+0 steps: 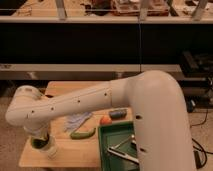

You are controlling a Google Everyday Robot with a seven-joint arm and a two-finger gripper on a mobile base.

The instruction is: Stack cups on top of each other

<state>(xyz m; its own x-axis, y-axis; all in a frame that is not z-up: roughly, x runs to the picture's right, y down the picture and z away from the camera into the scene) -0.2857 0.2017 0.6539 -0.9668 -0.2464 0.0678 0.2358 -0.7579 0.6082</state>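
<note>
- The white robot arm [95, 102] sweeps from the right of the view across the wooden table [65, 150] and bends down at its left end.
- The gripper [40, 142] hangs below that bend, low over the table's front left part; it is mostly hidden by the arm's wrist, and whether it is clenched or released cannot be told.
- Directly at the gripper sits a pale, light-green translucent cup [47, 148], standing upright on the table; the dark gripper parts sit in or right over its mouth, and whether they touch it is not clear.
- No steel or white cup can be made out separately here; anything nested under the gripper is hidden.
- To the right of the gripper, near it, lies a green elongated item [83, 133], flat on the wood.
- Just beyond that, up and to the right of the gripper, lies a crumpled whitish-blue cloth [76, 120].
- Farther right sits a small orange round object [105, 120], with a dark bluish object [118, 113] just beside it.
- Well to the right of the gripper is a green tray [107, 145] at the table's front right, holding metal utensils [122, 150].
</note>
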